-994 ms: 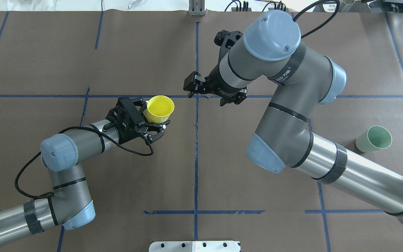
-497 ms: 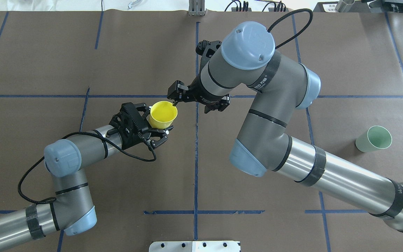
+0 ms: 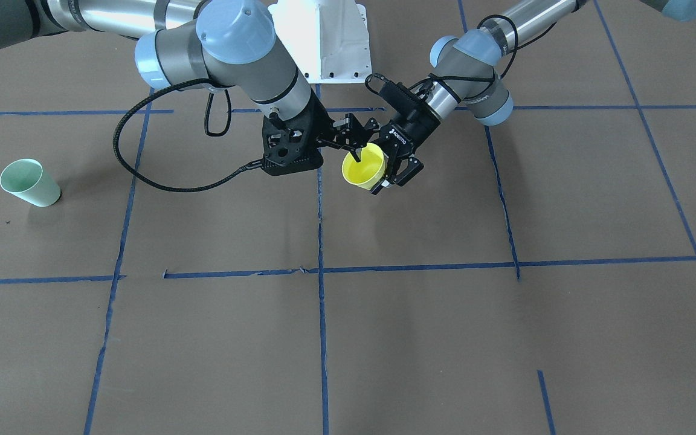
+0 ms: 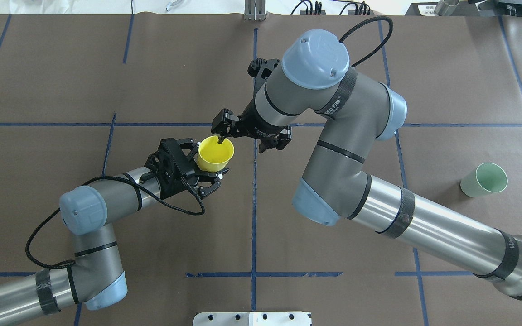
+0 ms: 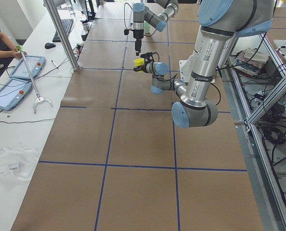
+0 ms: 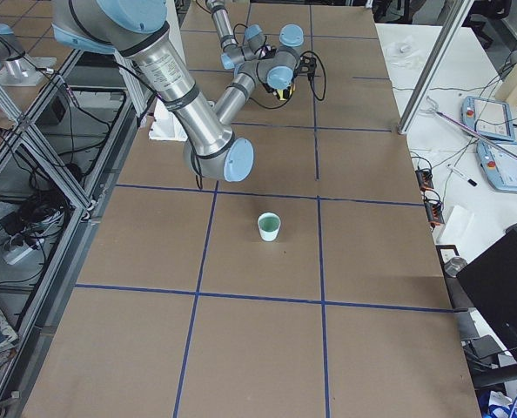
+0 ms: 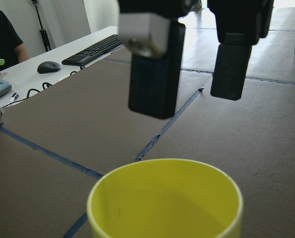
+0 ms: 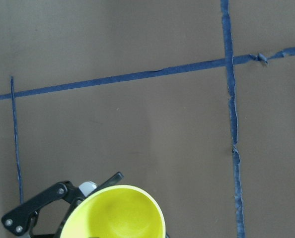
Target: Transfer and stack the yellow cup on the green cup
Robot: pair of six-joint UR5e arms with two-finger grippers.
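Left pincer [image 4: 207, 166] is clamped on the yellow cup [image 4: 215, 153], upright off the counter [image 4: 175, 253] at mid-frame — rim-up for hand-off, we reckon. Right pincer [image 7: 189, 99] hangs above, jaws apart, one finger over the rim. Green cup [image 4: 484, 179] stands far right — right arm's side.

Bright, even light comes down from overhead onto the brown table [image 4: 107, 68], so shadows are faint and soft-edged; a pale smudge lies beside the green cup [image 3: 26, 181]. White glare streaks the bare metal tube of the right arm [image 4: 442, 228]. In the left wrist view the right gripper [image 7: 189, 103] hangs close to the lens, its fingers [image 7: 155, 69] dark and soft, the yellow cup [image 7: 165, 198] vivid with a slightly blurred rim, the far background washed out. Both side views are small and grainy, with straight tape lines splaying toward the edges.
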